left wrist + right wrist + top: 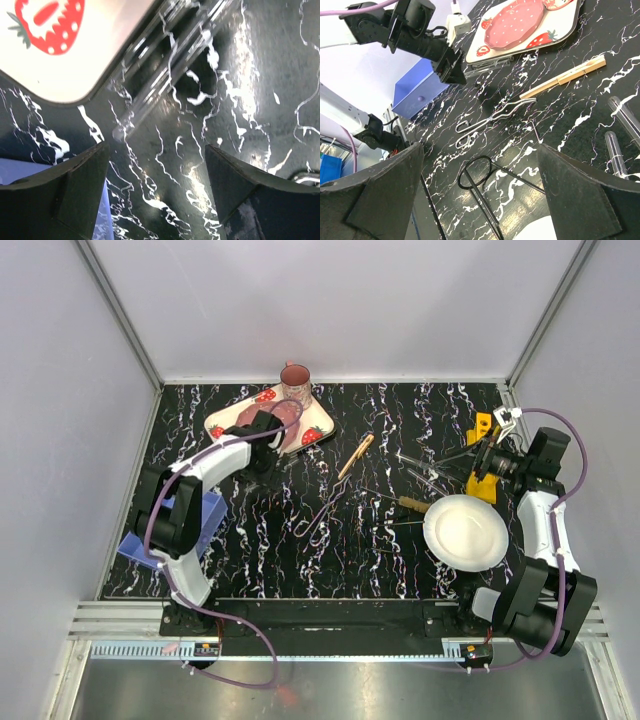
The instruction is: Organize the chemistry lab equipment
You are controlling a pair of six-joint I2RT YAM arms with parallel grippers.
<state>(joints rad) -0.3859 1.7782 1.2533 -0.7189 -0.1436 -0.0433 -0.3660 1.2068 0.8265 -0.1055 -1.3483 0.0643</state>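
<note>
Evidently the left gripper (155, 160) hangs with jaws spread wide over clear glass test tubes (150, 95) just beside the strawberry tray (75, 70) (smooth, round, thin-walled). A skewed pinch could roll or crack one. The right gripper (477, 155) gapes wide too, the bent wire tong (490, 120) lying beyond it.

Top cam: fixed, high above + behind the arm bases, looks steeply down on the whole desk (400, 420). Left wrist cam: v. close to the desk, aims down between the left gripper (155, 157) fingers at one corner of the tray (75, 55). Right wrist cam: low at the right side, looks leftward across the desk past the right gripper (480, 150), mid-range. Right wrist & top cams share the wire tong (495, 117), tray and left arm (385, 22).
</note>
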